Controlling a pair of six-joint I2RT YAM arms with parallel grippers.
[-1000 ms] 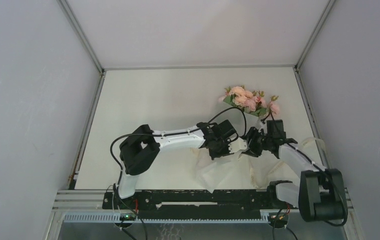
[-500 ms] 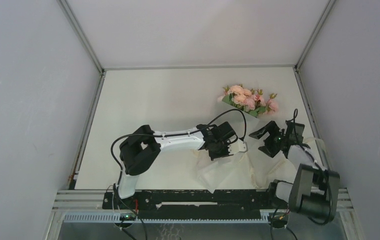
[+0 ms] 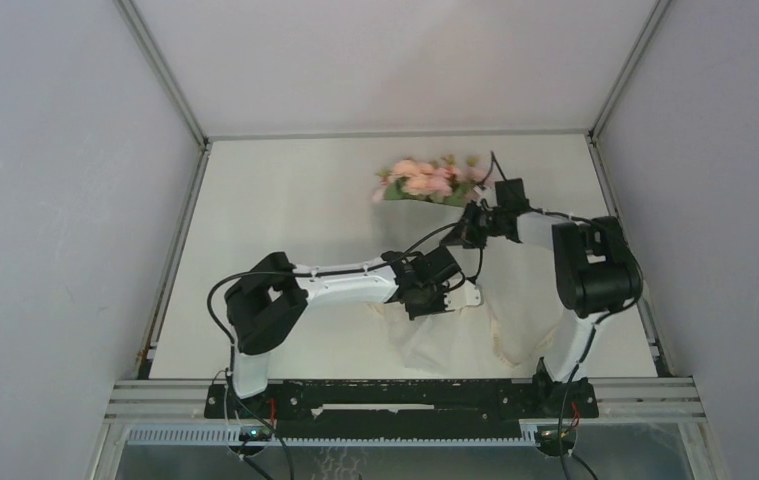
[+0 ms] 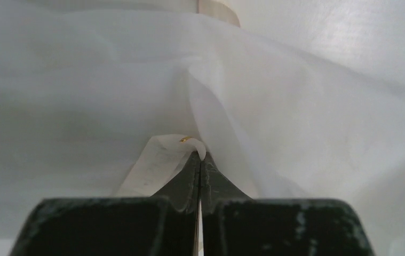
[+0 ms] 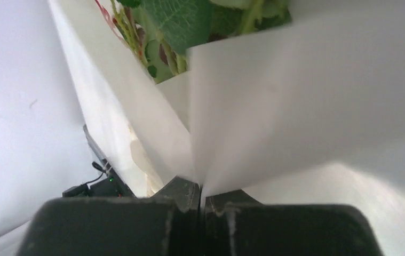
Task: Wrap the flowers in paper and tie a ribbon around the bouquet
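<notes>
Two grips are holding the large thin translucent white paper (image 3: 445, 345): your right pincer (image 5: 200, 188), spread a moment ago, is pinching its edge beside the pale pink roses (image 3: 425, 180) far along the counter (image 3: 285, 200), so wrapping is starting; your left pincer (image 4: 200, 160) is pinching a fold.

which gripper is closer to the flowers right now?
Right. The right gripper pinches the paper right beside the flowers; the left gripper grips the paper farther back toward the arm bases, clear of them.
</notes>
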